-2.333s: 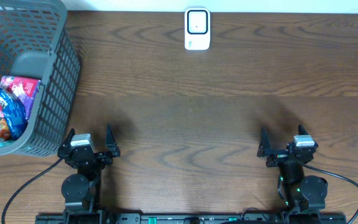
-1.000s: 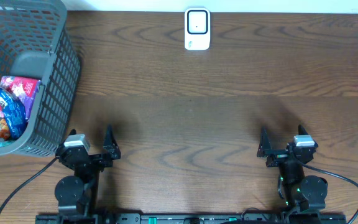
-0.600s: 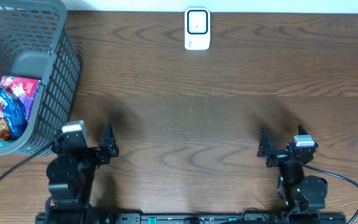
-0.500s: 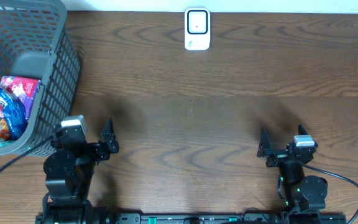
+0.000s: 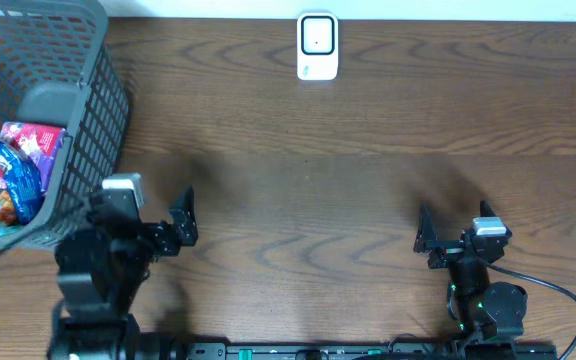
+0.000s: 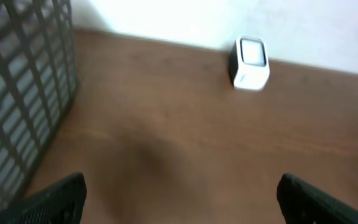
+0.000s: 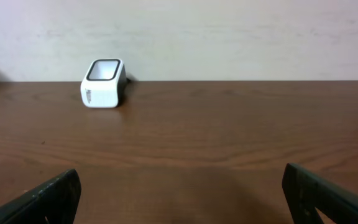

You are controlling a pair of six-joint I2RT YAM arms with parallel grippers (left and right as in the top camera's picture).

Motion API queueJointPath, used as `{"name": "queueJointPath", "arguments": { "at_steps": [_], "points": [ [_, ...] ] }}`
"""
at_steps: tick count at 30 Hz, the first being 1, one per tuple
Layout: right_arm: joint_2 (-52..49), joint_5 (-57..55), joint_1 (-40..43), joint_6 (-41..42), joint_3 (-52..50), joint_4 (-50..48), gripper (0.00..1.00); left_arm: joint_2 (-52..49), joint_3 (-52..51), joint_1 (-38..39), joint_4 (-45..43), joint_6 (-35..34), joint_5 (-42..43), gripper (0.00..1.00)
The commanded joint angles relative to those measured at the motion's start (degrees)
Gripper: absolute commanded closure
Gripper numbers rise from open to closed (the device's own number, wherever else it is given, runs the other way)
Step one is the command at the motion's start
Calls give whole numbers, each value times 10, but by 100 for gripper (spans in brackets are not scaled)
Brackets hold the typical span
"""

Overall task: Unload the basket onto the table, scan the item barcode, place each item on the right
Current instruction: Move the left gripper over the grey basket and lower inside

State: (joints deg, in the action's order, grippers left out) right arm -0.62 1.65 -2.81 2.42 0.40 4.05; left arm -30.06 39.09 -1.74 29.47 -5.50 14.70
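The packets (image 5: pixel 16 165) lie deep in the basket (image 5: pixel 93 110). The left gripper (image 6: pixel 180 199), spread wide and empty, sits just outside its wall. Reaching in, it could snag the rim or pinch two packets together. The right gripper (image 7: pixel 180 193), well away from the basket, also gapes empty.

No legible text, brand, number or sign in any view. Small grey marking on the front face of the white scanner (image 7: pixel 102 83), too small to read. Same marking seen from overhead, only a faint smudge. Bright printed wrappers on the snack packets (image 5: pixel 28 140) inside the grey basket (image 5: pixel 98 110), lettering blurred, no word made out.
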Motion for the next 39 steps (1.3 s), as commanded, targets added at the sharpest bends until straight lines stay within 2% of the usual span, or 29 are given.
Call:
{"name": "queueJointPath", "arguments": {
  "at_steps": [1, 4, 8, 13, 20, 24, 33, 39],
  "points": [
    [2, 0, 5, 7, -1, 2, 1, -69, 91, -2, 66, 32, 12, 2],
    [2, 0, 5, 7, -1, 2, 1, -122, 154, -2, 128, 60, 19, 2],
    [2, 0, 5, 7, -1, 2, 1, -147, 185, -2, 145, 59, 59, 2],
    [2, 0, 5, 7, -1, 2, 1, -153, 192, -2, 148, 53, 58, 2],
    [2, 0, 5, 7, -1, 2, 1, -220, 262, -2, 234, 40, 51, 2],
    [2, 0, 5, 7, -1, 2, 1, -265, 307, -2, 273, 39, 11, 2],
    [2, 0, 5, 7, -1, 2, 1, -287, 321, -2, 247, 9, 9, 2],
    [2, 0, 5, 7, -1, 2, 1, -344, 373, -2, 247, 9, 9, 2]
  ]
}}
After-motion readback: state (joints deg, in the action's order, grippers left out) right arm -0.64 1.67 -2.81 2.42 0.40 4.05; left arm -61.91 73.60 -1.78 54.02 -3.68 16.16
